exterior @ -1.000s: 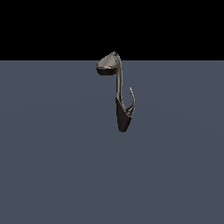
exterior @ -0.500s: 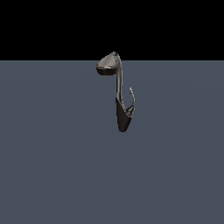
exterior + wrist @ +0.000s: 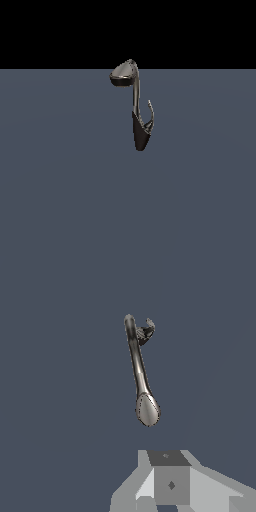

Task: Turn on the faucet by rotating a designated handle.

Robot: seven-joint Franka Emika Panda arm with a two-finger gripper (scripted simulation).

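While the faucet (image 3: 136,107) is standing alone on the grey bench (image 3: 60,190), its handle (image 3: 149,116) is hooking up beside the neck, well ahead of the end effector (image 3: 170,483). Nothing is blocking the open surface around it. Whether the end effector is open or closed cannot be told.

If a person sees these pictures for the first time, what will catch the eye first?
The faucet stands alone in the middle of a plain grey-blue surface, its oval head at the top turned to the exterior view's left. A short hooked handle branches from its dark base toward the exterior view's right. In the wrist view, the gripper hangs apart from the faucet.
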